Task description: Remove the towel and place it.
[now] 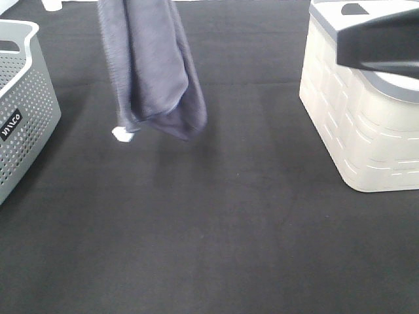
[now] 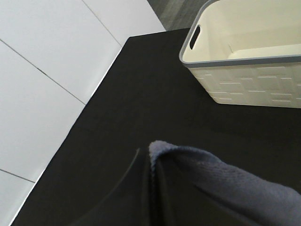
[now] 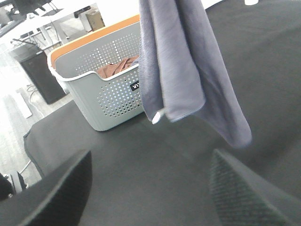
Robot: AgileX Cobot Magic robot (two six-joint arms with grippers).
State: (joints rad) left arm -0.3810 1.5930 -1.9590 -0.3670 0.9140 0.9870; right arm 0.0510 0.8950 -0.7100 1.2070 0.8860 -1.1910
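Note:
The grey-blue towel [image 1: 157, 72] hangs folded in the air above the black table, left of the middle, its top out of frame. Its small white tag [image 1: 122, 134] dangles at the lowest left corner. The towel also shows in the right wrist view [image 3: 178, 66] and bunched up close in the left wrist view [image 2: 225, 188]. My left gripper [image 2: 150, 193] shows only as a dark finger against the cloth and is shut on the towel. My right gripper [image 3: 150, 162] is open and empty, facing the hanging towel from a distance; its arm [image 1: 380, 39] hovers over the white basket.
A grey perforated basket [image 1: 26, 118] stands at the left edge, with reddish-brown cloth [image 3: 117, 68] inside. A white basket with a grey rim [image 1: 353, 124] stands at the right and looks empty in the left wrist view [image 2: 244, 52]. The black table mat [image 1: 216, 229] lies between them.

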